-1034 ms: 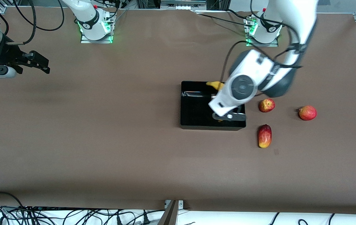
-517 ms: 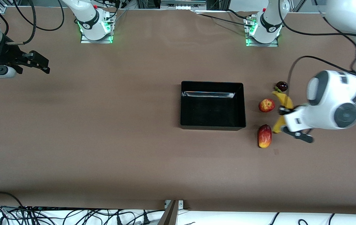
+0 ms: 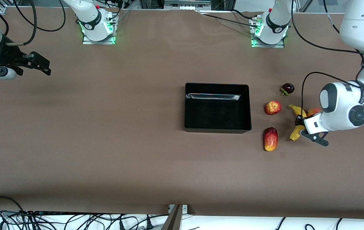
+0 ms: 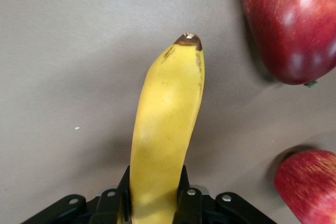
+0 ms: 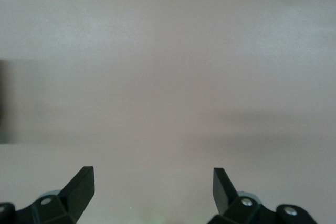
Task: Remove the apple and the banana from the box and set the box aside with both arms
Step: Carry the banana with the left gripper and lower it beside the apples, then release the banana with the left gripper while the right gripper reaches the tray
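left pincer grips banana low over counter; apple out, box empty (unmoved). right pincer waits, wide.

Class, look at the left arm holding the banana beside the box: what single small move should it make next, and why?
Probably open the fingers and release the banana. The left gripper grips it at its middle, low over the table toward the left arm's end, past the apple. The box now holds no fruit, so only setting the banana down remains before moving the box. The right gripper waits open.
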### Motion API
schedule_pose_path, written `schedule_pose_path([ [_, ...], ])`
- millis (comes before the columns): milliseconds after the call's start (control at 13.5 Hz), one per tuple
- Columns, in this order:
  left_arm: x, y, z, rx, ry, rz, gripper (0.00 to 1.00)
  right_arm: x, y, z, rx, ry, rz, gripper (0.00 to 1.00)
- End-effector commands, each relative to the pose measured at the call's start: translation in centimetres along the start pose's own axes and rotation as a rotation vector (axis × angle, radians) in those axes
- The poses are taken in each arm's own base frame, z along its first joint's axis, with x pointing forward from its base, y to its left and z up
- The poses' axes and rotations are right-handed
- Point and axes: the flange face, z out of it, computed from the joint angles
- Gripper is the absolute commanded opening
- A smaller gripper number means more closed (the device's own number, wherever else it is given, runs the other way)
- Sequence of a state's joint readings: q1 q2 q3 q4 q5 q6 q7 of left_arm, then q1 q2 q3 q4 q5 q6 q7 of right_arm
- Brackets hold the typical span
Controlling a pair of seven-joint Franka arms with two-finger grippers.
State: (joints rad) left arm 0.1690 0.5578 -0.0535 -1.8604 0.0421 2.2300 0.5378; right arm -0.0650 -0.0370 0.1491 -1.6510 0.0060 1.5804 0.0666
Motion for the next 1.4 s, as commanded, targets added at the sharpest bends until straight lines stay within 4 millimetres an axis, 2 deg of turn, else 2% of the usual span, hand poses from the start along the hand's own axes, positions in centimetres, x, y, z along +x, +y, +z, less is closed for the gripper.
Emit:
schedule_pose_path([
  [0,0.3,0.2,-2.1,0.026,0.016,0.013,1.00,0.1,-0.1,-0.5,-0.005,0.006,0.001,1.00],
  [148,0.2,0.3,-5.0,0.031,0.033,0.018,1.00,0.0,-0.9,-0.3,0.009,-0.007,-0.010,1.00],
  [222,0.2,-0.5,-7.5,0.043,0.046,0.008,1.00,0.3,-2.3,0.4,0.027,-0.008,-0.049,1.00],
  [296,-0.1,-0.8,-9.8,0.037,0.030,-0.002,1.00,2.4,-4.7,4.4,0.028,-0.072,-0.095,1.00],
  [369,-0.6,-0.4,-12.2,0.021,0.011,-0.015,1.00,3.8,-7.0,9.3,0.029,-0.173,-0.134,1.00],
  [443,-1.2,0.3,-15.0,0.025,0.012,-0.022,1.00,4.4,-8.1,10.3,0.032,-0.175,-0.156,1.00],
  [517,-2.1,1.4,-17.5,0.025,0.002,-0.058,1.00,4.1,-11.1,10.5,0.032,-0.167,-0.190,1.00],
  [591,-3.2,2.3,-19.2,0.007,-0.038,-0.127,1.00,4.2,-15.3,12.8,0.031,-0.179,-0.252,1.00],
  [739,-3.8,5.6,-24.3,0.025,-0.064,-0.203,1.00,5.3,-21.2,17.6,0.067,-0.142,-0.155,1.00],
  [887,-5.3,8.8,-29.5,0.056,-0.003,-0.267,1.00,4.7,-29.4,23.1,0.081,-0.103,-0.089,1.00],
  [1034,-7.1,10.4,-33.7,0.073,0.082,-0.339,1.00,4.4,-36.3,26.7,0.125,-0.047,-0.046,1.00],
  [1108,-7.7,11.9,-35.1,0.079,0.108,-0.363,1.00,4.4,-38.7,28.1,0.137,-0.040,-0.050,1.00],
  [1182,-8.8,12.4,-36.6,0.084,0.140,-0.396,1.00,3.9,-40.7,29.4,0.137,-0.045,-0.069,1.00],
  [1256,-9.8,13.1,-37.4,0.088,0.157,-0.403,1.00,3.1,-42.5,30.7,0.133,-0.048,-0.092,1.00],
  [1330,-10.3,13.7,-37.2,0.087,0.152,-0.398,1.00,2.5,-43.6,31.8,0.138,-0.043,-0.083,1.00],
])
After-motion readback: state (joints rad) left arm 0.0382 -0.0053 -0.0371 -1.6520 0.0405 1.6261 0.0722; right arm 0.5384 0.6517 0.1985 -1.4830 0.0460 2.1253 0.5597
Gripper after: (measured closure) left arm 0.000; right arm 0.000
